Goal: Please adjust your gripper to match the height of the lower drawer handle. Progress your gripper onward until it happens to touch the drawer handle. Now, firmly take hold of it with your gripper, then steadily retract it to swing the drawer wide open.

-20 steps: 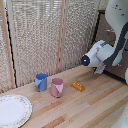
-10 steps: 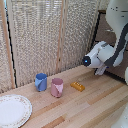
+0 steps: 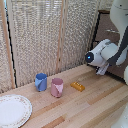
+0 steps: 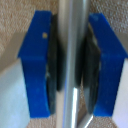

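In the wrist view the silvery drawer handle (image 4: 74, 45) runs straight between my two dark blue fingers (image 4: 35, 65). The dark pads close in on it from both sides, as my gripper (image 4: 74, 75) is still closing on the bar. The brown drawer front (image 4: 20, 15) shows behind it. In the exterior view my white arm (image 3: 102, 52) reaches to the dark brown drawer fronts (image 3: 105, 30) at the exterior view's right. There the gripper shows below the arm, but the handle is hard to make out.
On the wooden table (image 3: 95, 107) stand a blue cup (image 3: 41, 81), a pink cup (image 3: 57, 87), a small yellow block (image 3: 77, 86) and a white plate (image 3: 12, 111). A wicker screen (image 3: 45, 40) lines the back.
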{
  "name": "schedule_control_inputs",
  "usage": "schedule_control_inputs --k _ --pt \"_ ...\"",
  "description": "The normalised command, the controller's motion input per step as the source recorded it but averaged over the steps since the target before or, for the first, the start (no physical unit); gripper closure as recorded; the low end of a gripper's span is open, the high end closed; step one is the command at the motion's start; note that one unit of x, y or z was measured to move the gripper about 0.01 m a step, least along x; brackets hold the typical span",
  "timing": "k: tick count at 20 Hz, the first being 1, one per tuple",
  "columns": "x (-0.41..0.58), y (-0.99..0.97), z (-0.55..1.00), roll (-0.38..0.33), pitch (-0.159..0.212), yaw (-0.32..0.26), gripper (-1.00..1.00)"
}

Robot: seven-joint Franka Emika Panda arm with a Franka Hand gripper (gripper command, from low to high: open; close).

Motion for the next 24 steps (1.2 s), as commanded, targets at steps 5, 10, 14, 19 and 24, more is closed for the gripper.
schedule_control_inputs --k 5,10,14,19,24 --pt "0.119 0.78 0.0 0.187 0.059 -0.012 1.0" --pt "0.303 0.84 -0.09 0.124 0.09 -0.03 1.0" --pt "0.314 0.86 -0.08 0.084 0.084 -0.037 1.0" --pt "0.29 0.75 0.08 0.024 0.086 -0.069 1.0" --pt "0.229 0.35 0.14 -0.007 0.076 0.002 -1.0"
